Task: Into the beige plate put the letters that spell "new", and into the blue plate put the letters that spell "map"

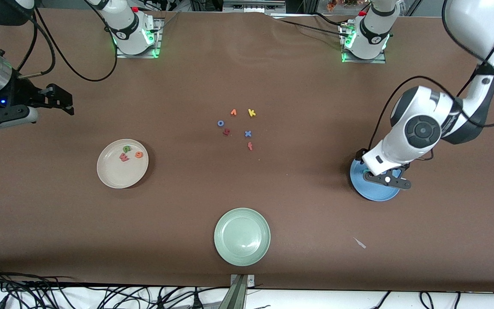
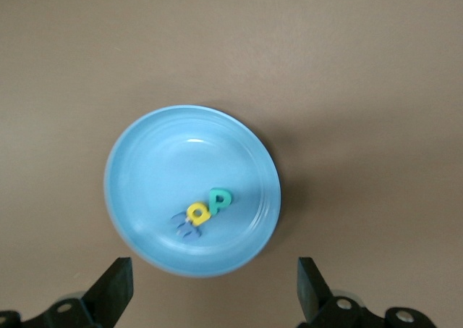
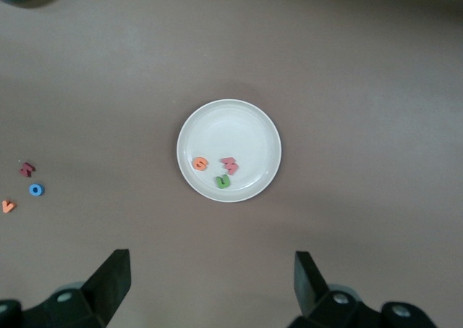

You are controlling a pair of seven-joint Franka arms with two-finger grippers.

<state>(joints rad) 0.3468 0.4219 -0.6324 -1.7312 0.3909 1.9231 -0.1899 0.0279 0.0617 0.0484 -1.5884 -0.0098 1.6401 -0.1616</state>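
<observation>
The blue plate (image 1: 373,194) lies at the left arm's end of the table, partly covered by that arm. My left gripper (image 2: 215,292) hangs open over its edge (image 1: 390,179), holding nothing. In the plate (image 2: 145,161) lie the blue m (image 2: 186,226), the yellow a (image 2: 197,212) and the teal p (image 2: 219,200), bunched together. The beige plate (image 1: 116,176) holds the green n (image 1: 126,148), the orange e (image 1: 139,155) and the salmon w (image 1: 124,157). My right gripper (image 1: 60,101) waits open in the air at the right arm's end, looking down on that plate (image 3: 229,118).
A pale green plate (image 1: 242,236) sits near the front edge. Mid-table lie loose letters: an orange v (image 1: 233,112), a yellow k (image 1: 251,113), a blue o (image 1: 220,123), a dark red letter (image 1: 226,132), a blue x (image 1: 248,134) and a red f (image 1: 250,146).
</observation>
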